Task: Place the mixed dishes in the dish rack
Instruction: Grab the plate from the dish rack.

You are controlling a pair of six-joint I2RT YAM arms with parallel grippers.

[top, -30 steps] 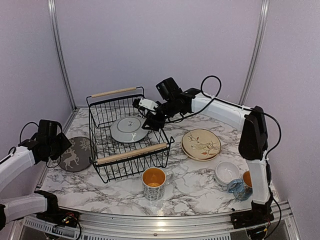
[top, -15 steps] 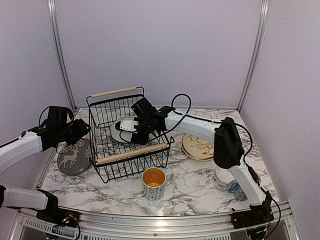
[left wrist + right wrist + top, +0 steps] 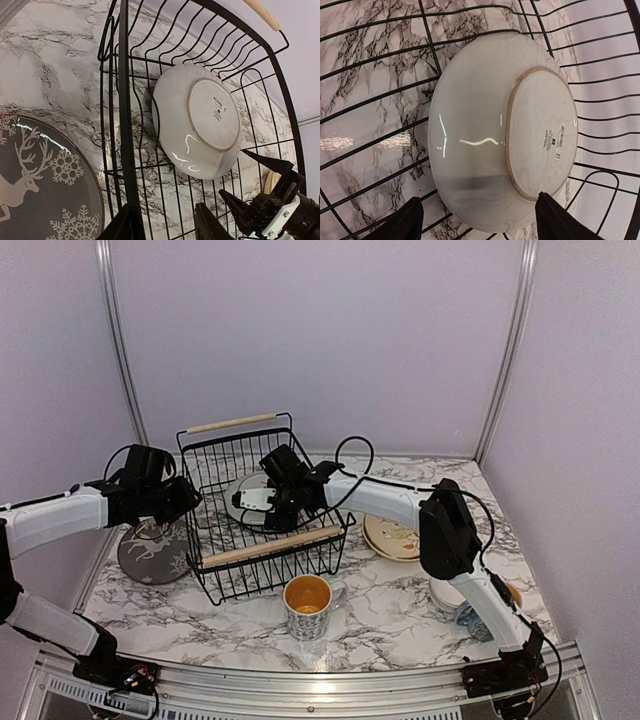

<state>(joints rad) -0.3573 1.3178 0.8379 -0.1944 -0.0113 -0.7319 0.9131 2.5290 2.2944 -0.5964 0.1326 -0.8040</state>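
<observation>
Dish rack (image 3: 270, 575) sits at the table's 10 o'clock. One white dish (image 3: 197, 125) lies inside it, upside down (base sticker visible). Right claw (image 3: 480, 210) is above the dish, jaws wide, holding nothing. Left claw (image 3: 165, 217) is at the rack's 9 o'clock wall, jaws part-spread; contact cannot be told. Reindeer plate (image 3: 150, 550) lies outside on the table, 9 o'clock of the rack.

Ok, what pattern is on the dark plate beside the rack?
A pale reindeer and snowflakes on the dark grey plate; clearest in the left wrist view.
</observation>
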